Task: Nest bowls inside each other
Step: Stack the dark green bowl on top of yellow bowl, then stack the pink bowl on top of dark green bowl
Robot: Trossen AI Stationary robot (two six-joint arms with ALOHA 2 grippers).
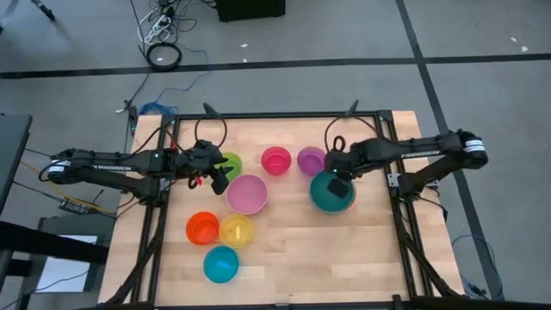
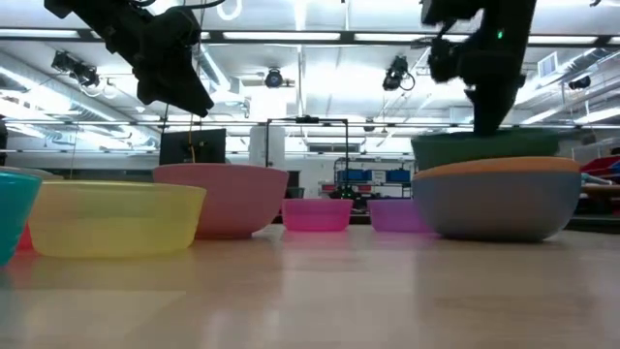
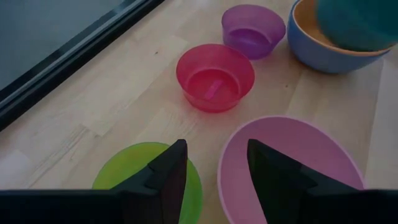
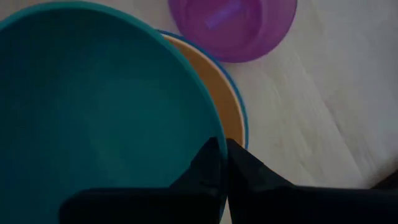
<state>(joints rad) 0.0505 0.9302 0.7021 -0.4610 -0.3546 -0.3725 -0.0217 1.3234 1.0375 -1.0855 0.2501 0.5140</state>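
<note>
The right tool [image 1: 337, 183], pressed together on the rim of the teal bowl [image 1: 331, 193], held it over the orange bowl [image 4: 229, 106] and blue bowl [image 3: 323, 57] stacked near the surface's right edge. The left tool [image 1: 219, 182] hovered spread above the gap between the green bowl [image 3: 130, 180] and pink bowl [image 1: 247, 194], touching neither. Magenta [image 1: 275, 160] and purple [image 1: 311, 159] bowls sat toward the far edge; red-orange [image 1: 202, 228], yellow [image 1: 237, 231] and cyan [image 1: 221, 263] ones nearer the front. The bowls looked light, stiff and slippery, best pinched at the thin rim.
</note>
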